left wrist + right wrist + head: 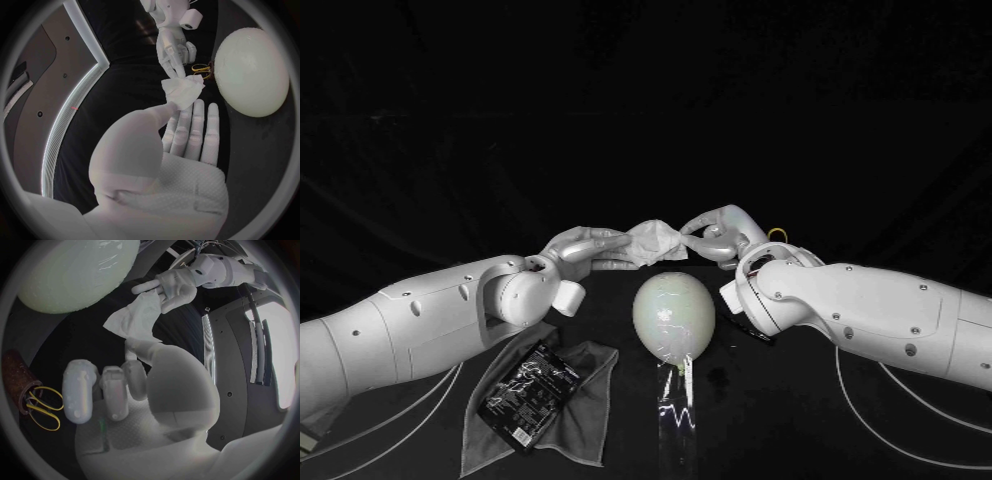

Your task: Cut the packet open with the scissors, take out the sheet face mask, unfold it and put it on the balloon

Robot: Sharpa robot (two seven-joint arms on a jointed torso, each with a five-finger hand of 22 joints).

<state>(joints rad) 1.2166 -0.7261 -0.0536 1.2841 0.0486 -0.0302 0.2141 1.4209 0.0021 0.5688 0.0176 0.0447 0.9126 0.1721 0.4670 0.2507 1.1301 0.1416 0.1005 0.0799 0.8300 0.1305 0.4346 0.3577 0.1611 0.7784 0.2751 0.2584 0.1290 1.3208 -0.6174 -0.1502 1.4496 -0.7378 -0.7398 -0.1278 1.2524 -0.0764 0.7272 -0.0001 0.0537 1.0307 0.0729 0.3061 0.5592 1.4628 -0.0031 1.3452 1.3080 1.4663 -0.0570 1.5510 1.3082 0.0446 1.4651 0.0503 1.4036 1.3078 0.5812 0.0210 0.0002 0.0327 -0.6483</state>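
1. white crumpled sheet face mask (651, 240) hangs bunched in the air between the two hands, over the far part of the black table (776, 420) and beyond the balloon.
2. the left hand (589, 245) grasps one edge of the mask. in the left wrist view its thumb reaches up to the sheet (182, 92), while its other fingers (199, 130) lie out straight and close together under it.
3. the right hand (718, 232) grips the opposite edge, so the mask is held from both sides. in the right wrist view one of its digits rises to the sheet's lower corner (134, 317), and the remaining fingers (78, 390) are bent down, away from the sheet.
4. the pale, pearly oval balloon (674, 312) stands raised above the table on a clear stand between the two forearms, nearer the robot than the mask. neither hand touches it. its narrow end points toward the robot, and the clear, glinting stand (678, 410) runs on from that end.
5. the black printed foil packet (531, 385) lies on a grey cloth (581, 420) beside the left forearm, to the left of the balloon and well apart from the mask.
6. the yellow-handled scissors (44, 407) stand in a brown holder near the right hand, close to the balloon's far end, touched by neither hand. whether the blades are apart or together cannot be told.
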